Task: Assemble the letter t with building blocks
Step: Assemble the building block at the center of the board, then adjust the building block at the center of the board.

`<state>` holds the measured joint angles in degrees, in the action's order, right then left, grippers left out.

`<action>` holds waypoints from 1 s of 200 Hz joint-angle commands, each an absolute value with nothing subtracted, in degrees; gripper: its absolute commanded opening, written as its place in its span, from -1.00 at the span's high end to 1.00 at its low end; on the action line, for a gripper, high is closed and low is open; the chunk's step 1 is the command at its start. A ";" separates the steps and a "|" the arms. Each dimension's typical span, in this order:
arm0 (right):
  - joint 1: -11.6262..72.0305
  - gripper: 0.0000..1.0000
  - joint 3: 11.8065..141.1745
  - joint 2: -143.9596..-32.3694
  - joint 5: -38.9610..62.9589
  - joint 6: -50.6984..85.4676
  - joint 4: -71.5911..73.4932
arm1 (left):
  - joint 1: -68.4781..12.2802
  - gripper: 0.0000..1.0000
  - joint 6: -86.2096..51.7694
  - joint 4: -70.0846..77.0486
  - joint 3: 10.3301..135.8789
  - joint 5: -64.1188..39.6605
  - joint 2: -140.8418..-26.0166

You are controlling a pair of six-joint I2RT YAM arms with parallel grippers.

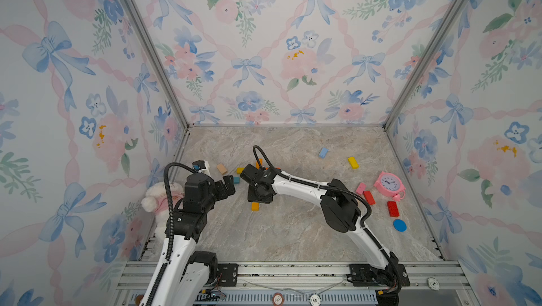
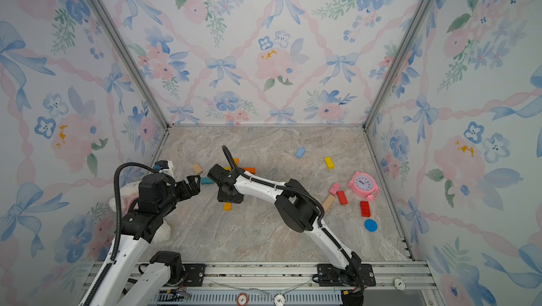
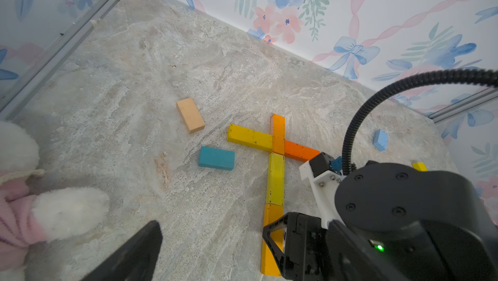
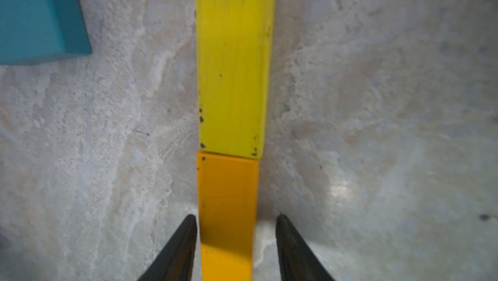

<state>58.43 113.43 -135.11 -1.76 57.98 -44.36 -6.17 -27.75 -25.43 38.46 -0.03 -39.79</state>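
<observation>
A brown round tag on the near frame bears what looks like a 5, and so does the white round tag just right of it. A third tag, farther right, shows a stroke like a 1. The dial numerals on the pink clock are too small to read.

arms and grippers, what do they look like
The left arm and right arm have white tapered links and black joint housings. A ribbed black hose runs along each. The right gripper has thin, pointed black fingers; the left gripper is black too. A green light glows on the right arm's wrist.
</observation>
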 commanded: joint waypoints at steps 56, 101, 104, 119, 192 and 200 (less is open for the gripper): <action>58.14 -0.40 100.27 -112.49 -5.94 51.36 -37.43 | -5.32 -0.96 -28.26 -26.19 38.15 -0.62 -39.29; 55.42 -0.68 93.89 -101.81 -2.57 46.85 -35.61 | -5.19 -0.96 -28.34 -25.69 37.95 -1.97 -39.48; 55.19 -0.66 93.22 -101.38 -2.20 46.98 -35.62 | -5.19 -0.96 -28.31 -25.64 37.87 -2.07 -39.52; 53.75 -0.45 90.04 -100.36 1.99 47.72 -34.99 | -5.21 -0.96 -28.30 -25.22 37.56 -2.52 -39.29; 57.03 0.87 83.41 -109.58 8.58 49.80 -26.71 | -5.21 -0.96 -28.17 -24.92 37.42 -2.54 -38.85; 57.08 0.91 83.28 -111.03 9.26 50.70 -26.12 | -5.11 -0.96 -28.10 -24.95 37.50 -2.59 -38.87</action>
